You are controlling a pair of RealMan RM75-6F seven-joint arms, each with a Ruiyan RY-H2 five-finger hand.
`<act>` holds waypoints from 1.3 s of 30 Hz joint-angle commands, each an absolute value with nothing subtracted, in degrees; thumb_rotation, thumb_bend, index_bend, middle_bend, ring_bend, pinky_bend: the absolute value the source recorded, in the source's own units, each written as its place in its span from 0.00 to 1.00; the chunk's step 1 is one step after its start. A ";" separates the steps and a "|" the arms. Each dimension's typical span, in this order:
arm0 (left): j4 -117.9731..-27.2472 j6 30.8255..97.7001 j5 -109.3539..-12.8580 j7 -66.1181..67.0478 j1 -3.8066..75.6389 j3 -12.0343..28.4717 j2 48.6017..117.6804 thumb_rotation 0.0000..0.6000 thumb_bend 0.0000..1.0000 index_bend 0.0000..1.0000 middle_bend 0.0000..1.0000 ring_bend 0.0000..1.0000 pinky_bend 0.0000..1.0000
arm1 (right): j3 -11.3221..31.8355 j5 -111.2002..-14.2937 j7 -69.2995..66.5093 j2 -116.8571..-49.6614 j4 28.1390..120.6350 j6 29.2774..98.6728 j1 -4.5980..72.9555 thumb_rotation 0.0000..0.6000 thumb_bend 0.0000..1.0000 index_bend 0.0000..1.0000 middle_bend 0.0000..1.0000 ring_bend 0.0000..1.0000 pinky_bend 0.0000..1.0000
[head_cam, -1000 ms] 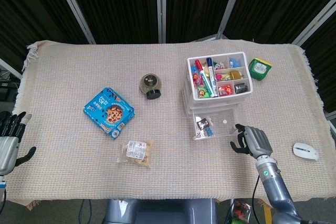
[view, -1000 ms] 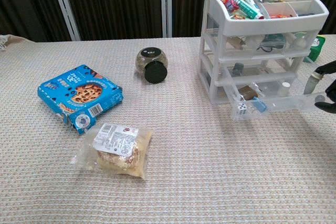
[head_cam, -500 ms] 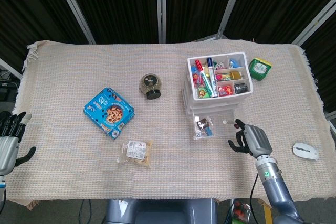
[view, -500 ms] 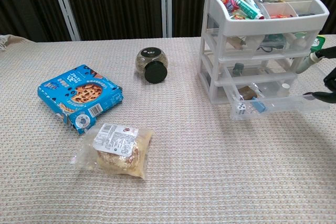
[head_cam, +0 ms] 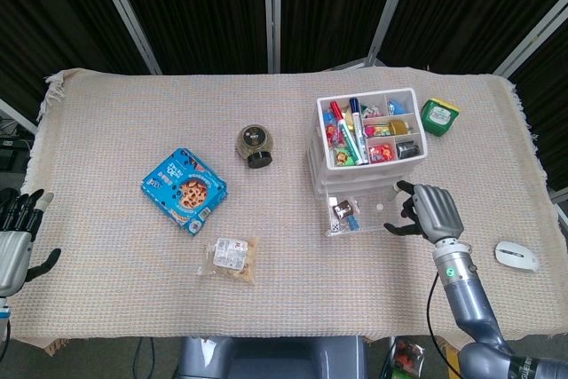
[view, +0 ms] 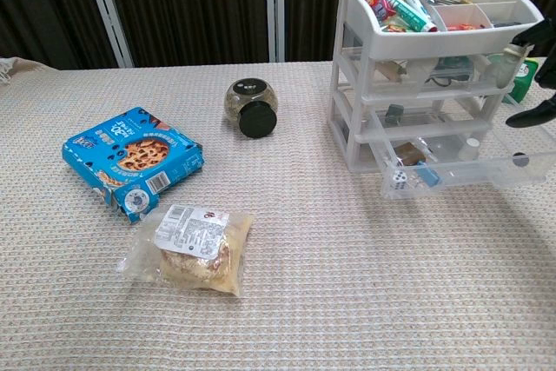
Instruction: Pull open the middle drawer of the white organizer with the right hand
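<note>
1. The white organizer (head_cam: 368,153) has a clear lower drawer (view: 460,171) pulled out, small items inside.
2. The right hand (head_cam: 426,212) hovers just right of it, fingers apart, holding nothing.

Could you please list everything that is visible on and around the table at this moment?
Table cloth: one, beige woven, covers the table.
White organizer: one, far right; top tray holds markers and small items.
Bottom drawer: one, clear, pulled out, small items inside.
Round jar: one, dark lid, centre, on its side.
Cookie box: one, blue, left of centre.
Snack bag: one, clear, near edge.
Green container: one, right of the organizer.
White mouse: one, right edge.
Left hand: open, at the left edge.
Right hand: open, beside the organizer's front.
</note>
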State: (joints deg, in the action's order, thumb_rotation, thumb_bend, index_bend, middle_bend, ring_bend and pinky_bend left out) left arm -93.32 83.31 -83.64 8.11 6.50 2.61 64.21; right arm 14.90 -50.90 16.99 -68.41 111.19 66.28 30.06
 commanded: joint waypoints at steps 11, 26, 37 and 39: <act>-93.26 83.17 -83.65 7.96 6.59 2.62 64.15 1.00 0.32 0.00 0.00 0.00 0.00 | 13.57 -46.20 24.19 -71.87 102.39 59.08 37.63 1.00 0.00 0.54 1.00 1.00 0.63; -93.29 83.14 -83.63 7.90 6.58 2.60 64.11 1.00 0.32 0.00 0.00 0.00 0.00 | 12.26 -43.64 25.66 -75.39 96.81 57.52 40.61 1.00 0.01 0.53 1.00 1.00 0.63; -93.25 83.09 -83.67 7.84 6.62 2.59 64.09 1.00 0.32 0.00 0.00 0.00 0.00 | 11.56 -40.93 27.66 -76.10 94.98 56.83 42.21 1.00 0.11 0.52 1.00 1.00 0.63; -93.27 83.08 -83.65 7.88 6.63 2.61 64.09 1.00 0.32 0.00 0.00 0.00 0.00 | 11.59 -40.21 27.84 -76.29 94.69 56.73 42.49 1.00 0.14 0.52 1.00 1.00 0.63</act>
